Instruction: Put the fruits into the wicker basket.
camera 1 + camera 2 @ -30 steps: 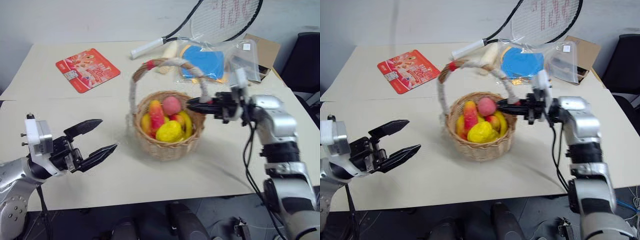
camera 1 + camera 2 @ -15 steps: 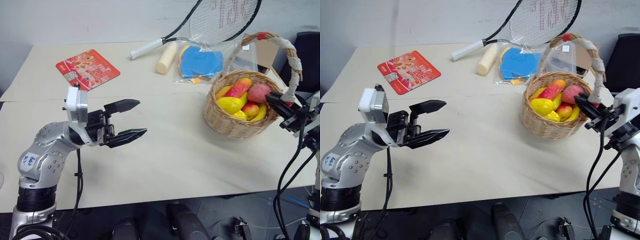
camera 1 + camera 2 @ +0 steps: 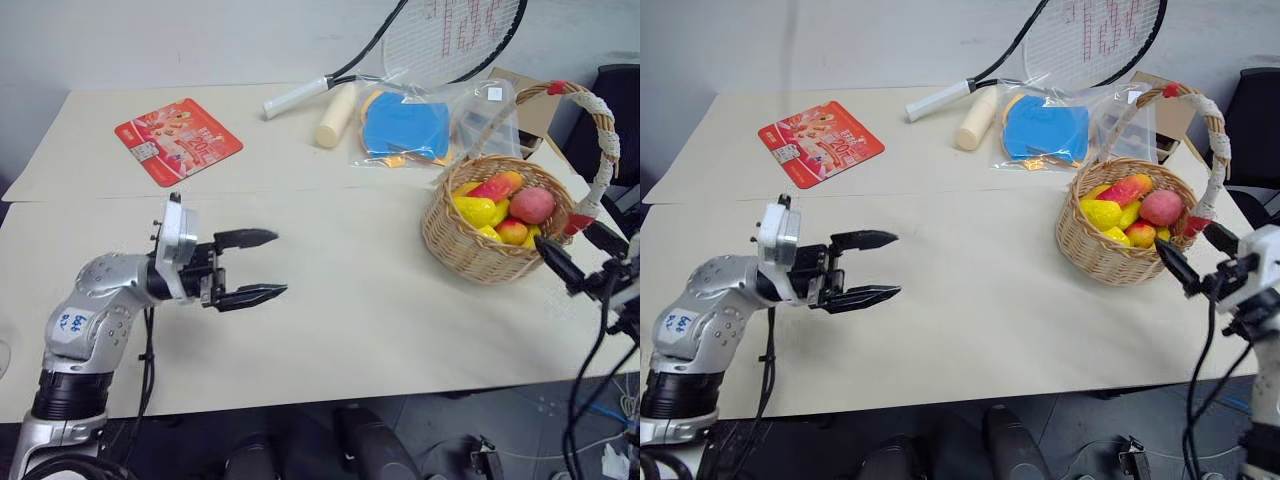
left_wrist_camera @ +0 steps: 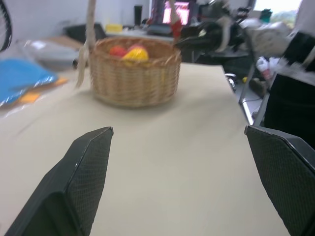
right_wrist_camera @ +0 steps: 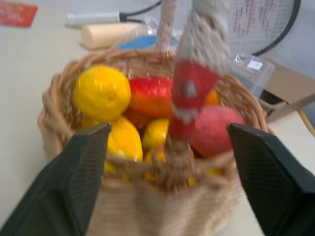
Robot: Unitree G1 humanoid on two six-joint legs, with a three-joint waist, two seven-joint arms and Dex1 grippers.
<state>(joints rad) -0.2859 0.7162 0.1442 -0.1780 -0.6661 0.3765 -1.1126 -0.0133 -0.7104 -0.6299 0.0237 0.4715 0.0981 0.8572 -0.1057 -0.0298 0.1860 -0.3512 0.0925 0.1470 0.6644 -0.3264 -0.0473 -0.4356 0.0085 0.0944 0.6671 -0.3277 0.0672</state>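
The broad beige table carries a strung racket with unreadable red lettering, a flat red printed packet reading "20", and the round woven wicker basket of glossy fruits at its right edge. The right gripper gapes empty beside the handle; the left gripper spreads wide, empty.

My two head eyes look forward and down over the beige table, set side by side, so both share the same spread: my left gripper at about 8 o'clock and the wicker basket at about 3 o'clock. My left wrist camera rides low and level over the tabletop, facing across it to the basket, well apart. My right wrist camera sits close up against the basket handle, peering over the rim at the fruits. All four views share the basket
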